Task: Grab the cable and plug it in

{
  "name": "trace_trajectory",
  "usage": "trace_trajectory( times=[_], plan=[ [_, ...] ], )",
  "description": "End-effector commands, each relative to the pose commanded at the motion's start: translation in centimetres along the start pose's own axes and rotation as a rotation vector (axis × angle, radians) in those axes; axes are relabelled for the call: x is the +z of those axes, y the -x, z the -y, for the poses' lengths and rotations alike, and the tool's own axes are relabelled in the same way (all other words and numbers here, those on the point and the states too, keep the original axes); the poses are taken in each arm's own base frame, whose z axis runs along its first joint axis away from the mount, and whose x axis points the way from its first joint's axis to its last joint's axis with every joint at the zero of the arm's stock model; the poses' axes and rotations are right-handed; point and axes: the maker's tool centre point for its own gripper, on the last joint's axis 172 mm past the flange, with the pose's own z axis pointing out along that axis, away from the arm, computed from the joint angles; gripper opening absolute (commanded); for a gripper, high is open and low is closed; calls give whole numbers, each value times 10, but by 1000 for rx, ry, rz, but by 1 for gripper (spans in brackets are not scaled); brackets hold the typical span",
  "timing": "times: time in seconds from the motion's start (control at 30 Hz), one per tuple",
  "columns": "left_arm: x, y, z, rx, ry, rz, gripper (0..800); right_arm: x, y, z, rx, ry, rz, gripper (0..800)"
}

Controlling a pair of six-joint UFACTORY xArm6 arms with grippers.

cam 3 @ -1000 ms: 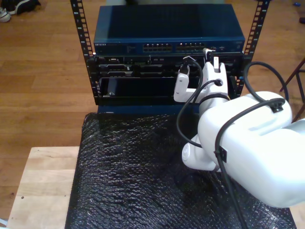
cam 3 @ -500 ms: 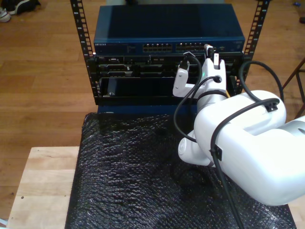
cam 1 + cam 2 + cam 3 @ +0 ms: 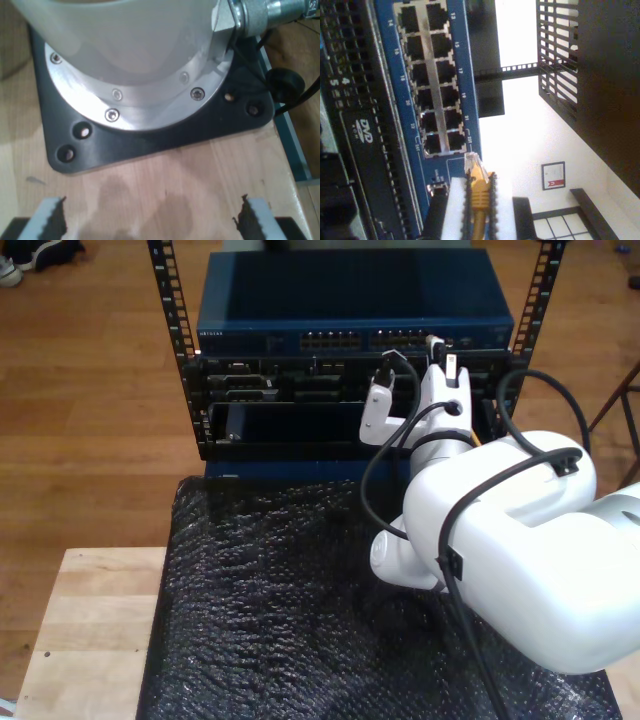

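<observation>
In the first wrist view, my first gripper (image 3: 150, 220) looks down on a pale wooden surface (image 3: 165, 185). Its two toothed fingertips (image 3: 50, 217) stand wide apart, with nothing between them. Beyond them a black square base plate (image 3: 150, 135) lies on the wood, and a round metal flange (image 3: 135, 107) with screws sits on it, carrying a white arm base.

In the second wrist view, my second gripper (image 3: 472, 200) is closed on the cable (image 3: 479, 200) — the yellow cord runs between the two white fingers (image 3: 455, 205), and its clear plug (image 3: 472, 162) points at the blue switch (image 3: 462, 80). The plug tip is just beside the block of network ports (image 3: 432, 75), close to the last ports of the row, but I cannot tell if it touches the blue face.

In the exterior view, a big white arm (image 3: 500, 540) reaches from the exterior view's right toward the rack (image 3: 200, 390). Its gripper (image 3: 440, 360) is up at the front of the blue switch (image 3: 260, 335), near the ports on the exterior view's right. Thick black cables (image 3: 385, 455) loop around the arm. Below the rack, a black bubble-wrap sheet (image 3: 260, 610) covers the table (image 3: 95, 630).
</observation>
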Motion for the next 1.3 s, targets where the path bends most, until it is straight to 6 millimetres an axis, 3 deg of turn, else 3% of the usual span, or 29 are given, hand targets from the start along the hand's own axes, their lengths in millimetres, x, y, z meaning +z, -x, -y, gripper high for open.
trace_trajectory(
  times=[0.6, 0.8, 1.3],
  plan=[
    [0, 0, 0, 2, 0, 2, 800, 2, -3, 0, -48, -2, -4, 0],
    [0, 0, 0, 0, 0, 2, 800, 5, -3, 12, -51, -32, -7, 0],
    [0, 0, 0, 0, 0, 2, 800, 12, -7, 9, -41, -15, -7, 0]
  ],
)
